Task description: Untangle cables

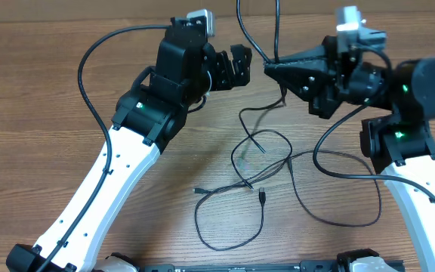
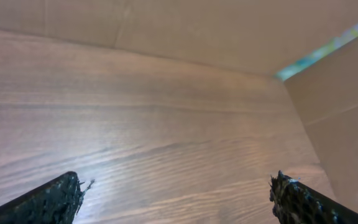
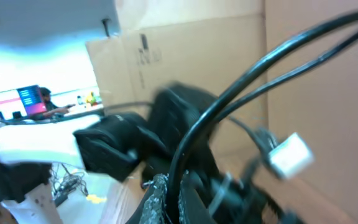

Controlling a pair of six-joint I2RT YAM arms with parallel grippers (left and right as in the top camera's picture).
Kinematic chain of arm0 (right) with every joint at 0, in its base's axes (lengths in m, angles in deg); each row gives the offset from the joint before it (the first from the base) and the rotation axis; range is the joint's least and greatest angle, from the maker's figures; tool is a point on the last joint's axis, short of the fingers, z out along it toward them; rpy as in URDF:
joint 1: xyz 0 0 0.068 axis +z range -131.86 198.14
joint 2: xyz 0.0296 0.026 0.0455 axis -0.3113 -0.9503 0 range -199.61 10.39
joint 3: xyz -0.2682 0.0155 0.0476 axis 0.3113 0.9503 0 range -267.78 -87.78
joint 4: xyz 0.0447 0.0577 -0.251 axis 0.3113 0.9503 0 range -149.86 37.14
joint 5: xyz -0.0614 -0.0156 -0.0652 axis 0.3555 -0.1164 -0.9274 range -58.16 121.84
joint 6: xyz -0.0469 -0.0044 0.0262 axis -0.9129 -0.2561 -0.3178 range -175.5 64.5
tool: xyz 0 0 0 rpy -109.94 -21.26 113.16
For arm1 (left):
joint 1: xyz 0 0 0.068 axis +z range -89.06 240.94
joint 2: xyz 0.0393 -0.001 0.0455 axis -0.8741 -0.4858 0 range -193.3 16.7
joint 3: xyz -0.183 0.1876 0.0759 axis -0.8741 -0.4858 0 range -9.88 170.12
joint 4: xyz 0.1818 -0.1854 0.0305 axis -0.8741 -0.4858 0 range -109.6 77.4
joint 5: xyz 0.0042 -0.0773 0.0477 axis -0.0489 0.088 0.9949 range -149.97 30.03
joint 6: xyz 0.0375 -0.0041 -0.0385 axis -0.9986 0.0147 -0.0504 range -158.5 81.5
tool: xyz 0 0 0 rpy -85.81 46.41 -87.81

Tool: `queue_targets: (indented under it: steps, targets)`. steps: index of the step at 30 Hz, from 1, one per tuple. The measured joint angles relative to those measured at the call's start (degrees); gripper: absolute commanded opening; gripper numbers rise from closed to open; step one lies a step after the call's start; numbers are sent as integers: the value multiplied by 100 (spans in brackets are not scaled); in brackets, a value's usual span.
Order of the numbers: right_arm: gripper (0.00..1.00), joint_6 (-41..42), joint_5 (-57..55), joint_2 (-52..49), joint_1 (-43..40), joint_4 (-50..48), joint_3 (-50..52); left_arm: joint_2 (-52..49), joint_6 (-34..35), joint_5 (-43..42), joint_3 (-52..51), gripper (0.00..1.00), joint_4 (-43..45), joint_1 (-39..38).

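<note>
Several thin black cables (image 1: pixel 257 149) lie in loose crossing loops on the wooden table (image 1: pixel 44 83), with small plug ends (image 1: pixel 263 196) near the front. My right gripper (image 1: pixel 267 67) is shut on two cable strands (image 1: pixel 276 30) that rise past the top edge of the overhead view. Another length hangs from it down to the tangle. In the right wrist view the cable (image 3: pixel 229 93) runs up from between the shut fingers (image 3: pixel 160 196). My left gripper (image 1: pixel 242 66) is open just left of the right gripper's tip. Its fingers (image 2: pixel 55 199) hold nothing.
Cardboard walls (image 2: pixel 229 31) stand at the far side and right of the table. A thick black arm cable (image 1: pixel 85 75) arcs beside the left arm, and another (image 1: pixel 331 140) loops by the right arm. The left arm (image 3: pixel 129 140) fills the middle of the right wrist view.
</note>
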Motion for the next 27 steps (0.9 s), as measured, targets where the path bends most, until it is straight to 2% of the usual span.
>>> queue_targets:
  steps: [3,6,16,27]
  targets:
    - [4,533,-94,13,0,-667,0,0,-33,0,0,100,-236,0]
    - [4,804,-356,24,0,-743,0,0,-35,0,0,100,-503,0]
    - [4,654,-1670,-208,0,-433,0,0,-295,2,0,100,-1506,0]
    - [4,1244,-3499,-459,-52,-1545,2,0,-358,0,-140,100,-1617,0]
